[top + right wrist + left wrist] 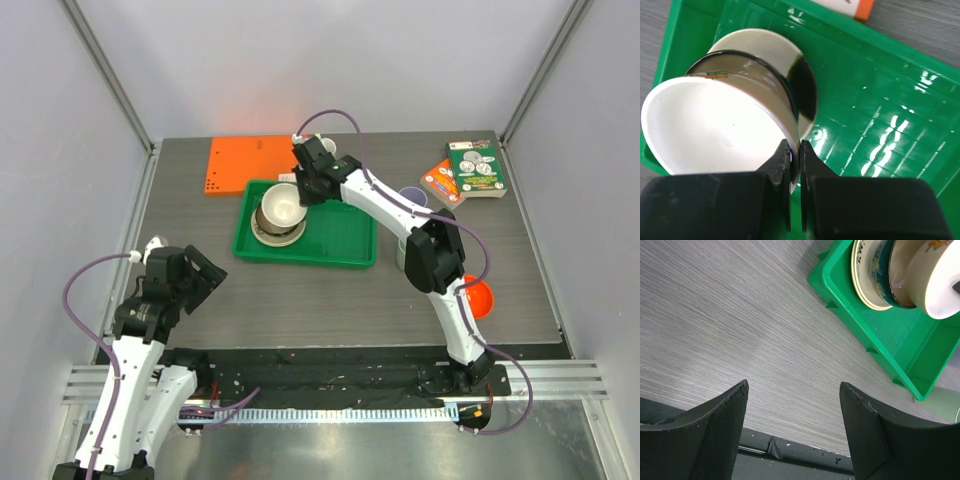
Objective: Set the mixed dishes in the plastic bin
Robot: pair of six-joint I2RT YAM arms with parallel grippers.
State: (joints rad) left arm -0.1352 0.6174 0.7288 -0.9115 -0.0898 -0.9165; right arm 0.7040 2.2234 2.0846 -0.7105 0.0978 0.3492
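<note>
A flat orange board (250, 163) lies at the far edge of the grey wood-grain worktop (300, 300), left of centre. At the far right corner lies a green box (476, 168), with a smaller orange packet (441, 183) touching its left side.

Right arm (440, 255) was stretched far forward and across to the left, elbow bent. Right gripper (795, 150) pointed down, jaws pinched nearly closed on the white bowl (710, 125) rim. Left arm (135, 330) was folded back near its base. Left gripper (792, 385) was angled down, jaws wide apart, holding nothing.
</note>
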